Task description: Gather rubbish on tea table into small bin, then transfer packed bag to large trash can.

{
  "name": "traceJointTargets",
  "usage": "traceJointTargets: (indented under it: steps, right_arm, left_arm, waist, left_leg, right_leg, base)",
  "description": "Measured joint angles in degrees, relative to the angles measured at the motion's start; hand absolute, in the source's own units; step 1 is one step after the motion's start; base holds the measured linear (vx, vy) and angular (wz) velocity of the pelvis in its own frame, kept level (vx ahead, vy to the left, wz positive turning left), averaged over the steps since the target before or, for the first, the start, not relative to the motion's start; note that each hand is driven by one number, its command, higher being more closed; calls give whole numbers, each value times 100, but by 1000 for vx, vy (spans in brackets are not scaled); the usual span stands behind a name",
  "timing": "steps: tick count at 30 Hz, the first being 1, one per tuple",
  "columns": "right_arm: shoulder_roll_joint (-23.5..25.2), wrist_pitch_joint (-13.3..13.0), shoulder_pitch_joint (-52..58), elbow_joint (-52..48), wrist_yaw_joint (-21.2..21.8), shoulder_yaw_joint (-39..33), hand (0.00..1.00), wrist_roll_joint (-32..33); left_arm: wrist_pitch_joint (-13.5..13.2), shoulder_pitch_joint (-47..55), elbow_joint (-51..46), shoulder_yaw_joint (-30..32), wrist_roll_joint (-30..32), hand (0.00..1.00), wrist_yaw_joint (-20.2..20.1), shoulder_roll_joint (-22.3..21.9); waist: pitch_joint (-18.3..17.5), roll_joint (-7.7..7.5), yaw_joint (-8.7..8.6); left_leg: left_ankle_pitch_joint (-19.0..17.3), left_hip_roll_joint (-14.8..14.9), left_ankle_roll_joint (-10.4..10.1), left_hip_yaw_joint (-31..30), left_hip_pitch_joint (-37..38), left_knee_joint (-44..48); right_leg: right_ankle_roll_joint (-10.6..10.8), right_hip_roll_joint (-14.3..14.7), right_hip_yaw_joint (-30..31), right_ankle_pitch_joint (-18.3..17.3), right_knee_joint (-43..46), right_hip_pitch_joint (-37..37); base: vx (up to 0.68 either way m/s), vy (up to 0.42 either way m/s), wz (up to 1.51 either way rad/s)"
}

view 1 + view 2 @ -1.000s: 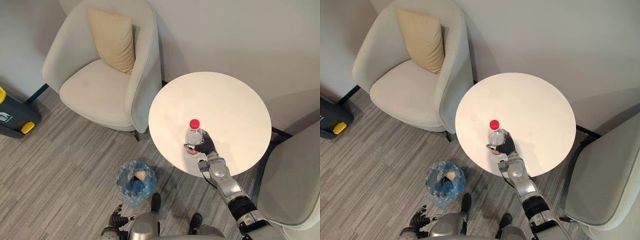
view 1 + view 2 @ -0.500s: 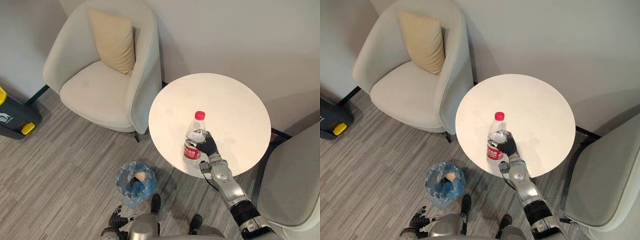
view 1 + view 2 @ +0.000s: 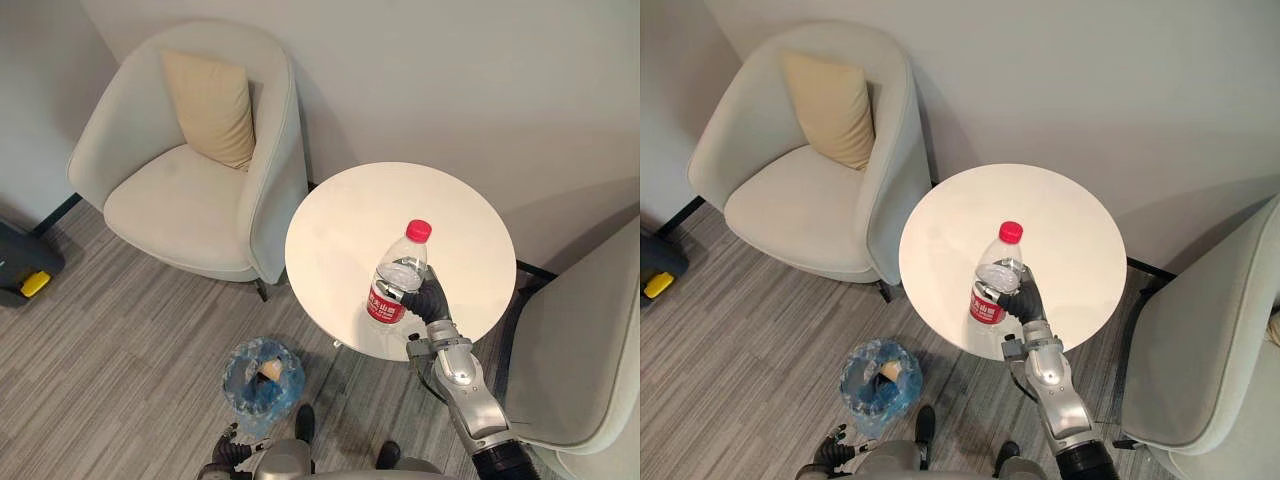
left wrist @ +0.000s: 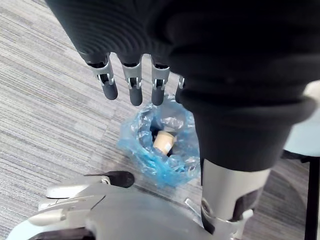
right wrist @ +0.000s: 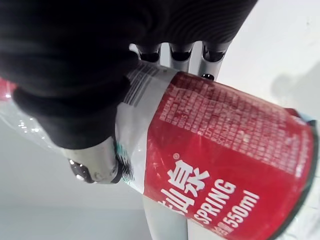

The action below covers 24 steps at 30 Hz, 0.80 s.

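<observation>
I see a clear plastic bottle (image 3: 400, 272) with a glossy red label (image 3: 384, 307), a smooth matt table (image 3: 340, 220), a crinkled blue plastic bag (image 3: 243, 380), a cloth chair (image 3: 170, 200).

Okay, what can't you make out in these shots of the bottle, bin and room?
Gap between bottle and table: eye views look down from above.
Contents of the small bin beneath the beige piece: bag folds hide them, left wrist view.
The black-and-yellow object: cut by the left edge, eye views.
Fingertips of the right hand: behind the bottle, eye views.
Thumb base of the left hand: behind its cover, left wrist view.
</observation>
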Motion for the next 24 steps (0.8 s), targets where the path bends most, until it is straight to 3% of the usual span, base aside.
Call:
traceJointTargets:
  steps: [6, 19, 23, 24]
  right_arm:
    - [3, -46, 352, -169, 47, -64, 100, -219]
    - [25, -47, 715, -361, 106, -137, 100, -745]
    - [-94, -46, 559, -289, 103, -58, 100, -810]
    - [-131, -45, 559, -289, 99, -93, 100, -863]
  left_arm:
    - [1, 49, 111, -4, 3, 0, -9, 18]
    - [-4, 114, 125, -49, 2, 0, -13, 22]
    - [-17, 83, 122, -69, -10, 0, -13, 27]
    - [-17, 57, 113, -83, -12, 0, -19, 38]
  waist:
    - [-197, -19, -106]
    - [-259, -5, -117]
    - [-252, 20, -130]
    - [-250, 23, -139]
  left_leg:
    - [0, 7, 0, 37, 22, 0]
    - [-3, 23, 1, 177, 157, 0]
    - [-2, 38, 3, 277, -70, 117]
    - [-1, 5, 3, 188, -222, 224]
  right_leg:
    - [19, 2, 42, 21, 0, 4]
    - [27, 6, 211, 48, 19, 24]
    - [27, -40, 451, -65, 630, -458]
    - [40, -62, 768, -184, 1076, -734]
  base:
    - [-32, -1, -3]
    - [-33, 3, -6]
    - [-38, 14, -13]
    - [-59, 29, 45]
